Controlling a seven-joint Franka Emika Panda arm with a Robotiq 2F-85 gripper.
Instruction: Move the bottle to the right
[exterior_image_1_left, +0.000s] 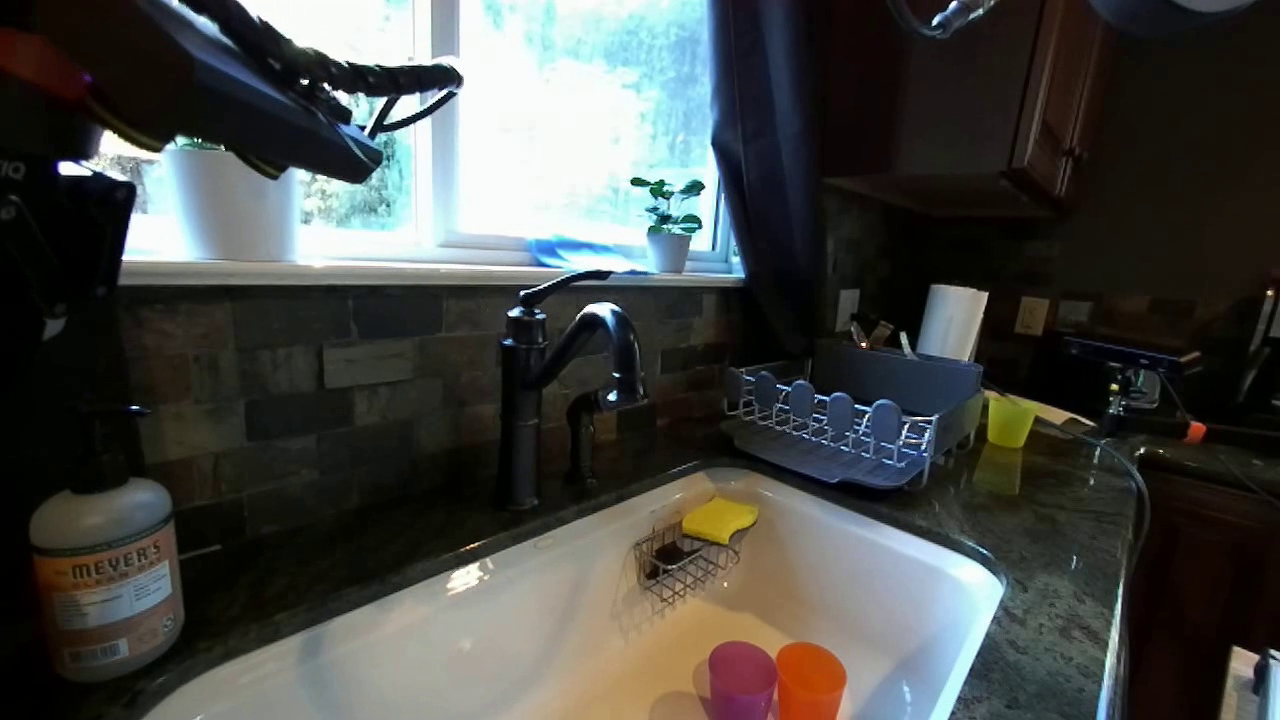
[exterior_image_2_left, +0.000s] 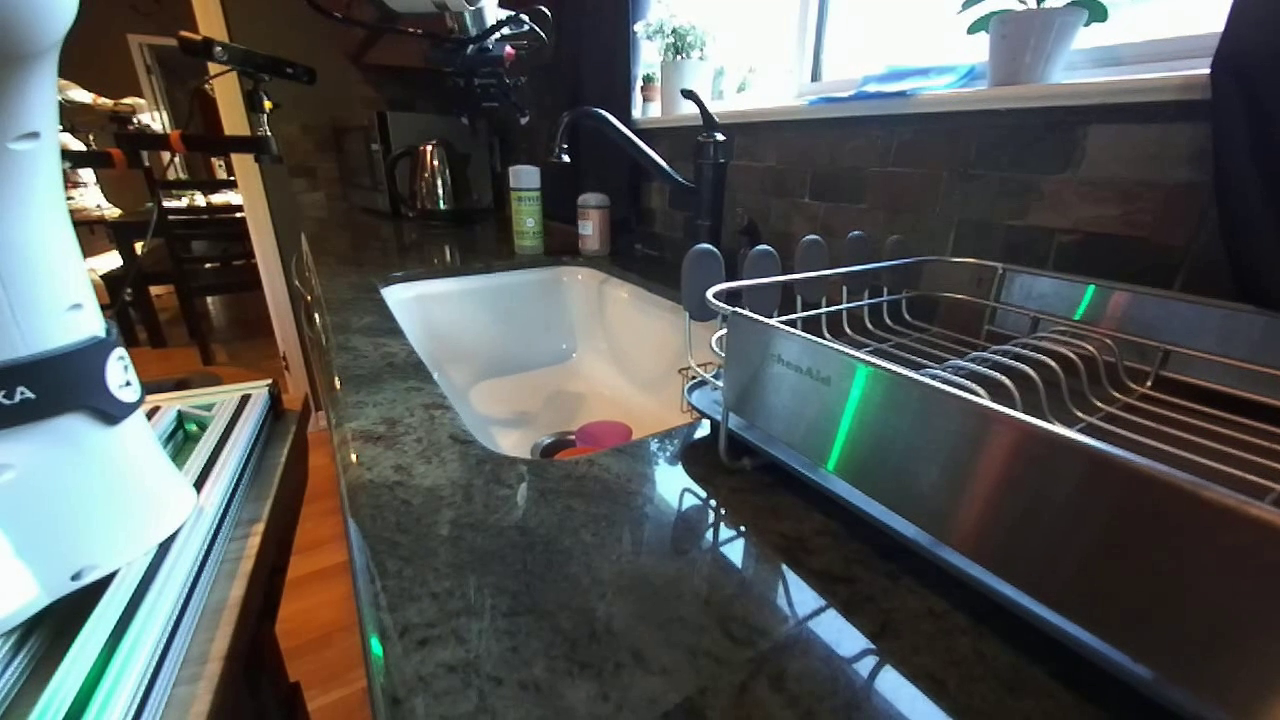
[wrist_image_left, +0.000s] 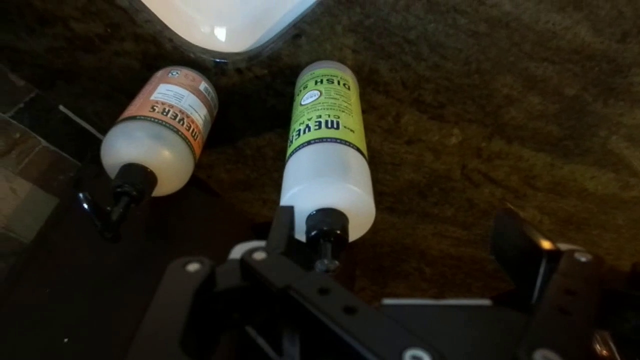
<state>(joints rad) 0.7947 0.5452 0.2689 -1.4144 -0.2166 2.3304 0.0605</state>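
Green and white, the bottle (wrist_image_left: 327, 117) stands upright on the bench (wrist_image_left: 475, 125) near the sink (wrist_image_left: 230, 25). The tool (wrist_image_left: 395, 220) gapes wide, holding nothing. I'd expect slick, slightly yielding plastic, fairly light; grip it gently below the pump (wrist_image_left: 326, 225).

Daylight glares through the window (exterior_image_1_left: 580, 110), over a pale sill (exterior_image_1_left: 400, 273) and a dark tiled wall (exterior_image_1_left: 290, 335); a dark curtain (exterior_image_1_left: 770, 150) hangs beside the glass, with a wooden cabinet (exterior_image_1_left: 1045, 90) further along. In an exterior view orange-brown floor (exterior_image_2_left: 318, 580) shows, a dark chair (exterior_image_2_left: 205, 235) beyond it in dim light
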